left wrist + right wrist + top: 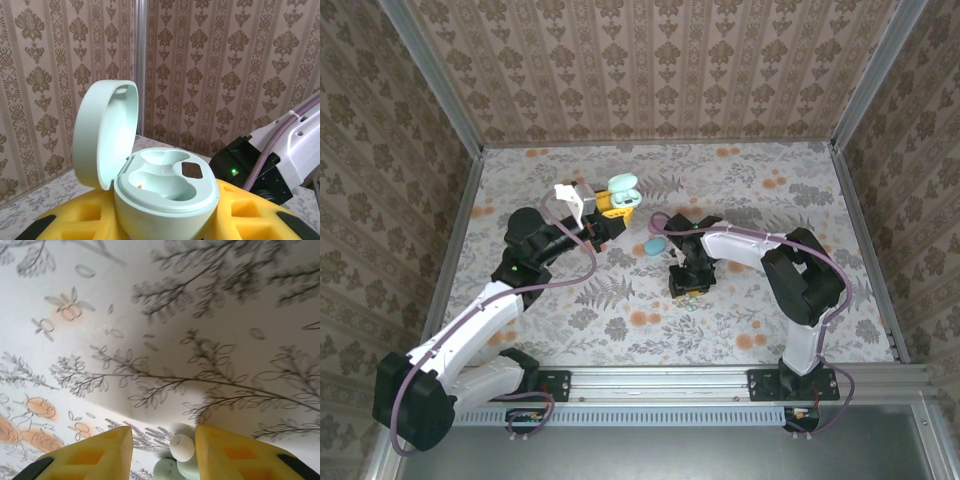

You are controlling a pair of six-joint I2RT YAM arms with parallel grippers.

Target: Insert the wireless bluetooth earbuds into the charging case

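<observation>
My left gripper (610, 207) is shut on the mint-green charging case (623, 188), held above the mat at the back centre. In the left wrist view the case (167, 197) sits between the yellow fingers (250, 215), its lid (102, 135) swung up and both wells empty. My right gripper (685, 283) points down at the mat in the middle. Its yellow jaws stand apart around a mint earbud (181, 447) with a white tip. The earbud lies on the mat against the right finger (235, 455), with a gap to the left finger (100, 455).
A pale blue rounded piece (655, 247) lies on the floral mat (740, 190) between the two grippers. The right arm (290, 145) shows close behind the case. Patterned walls (660, 70) close in the back and both sides.
</observation>
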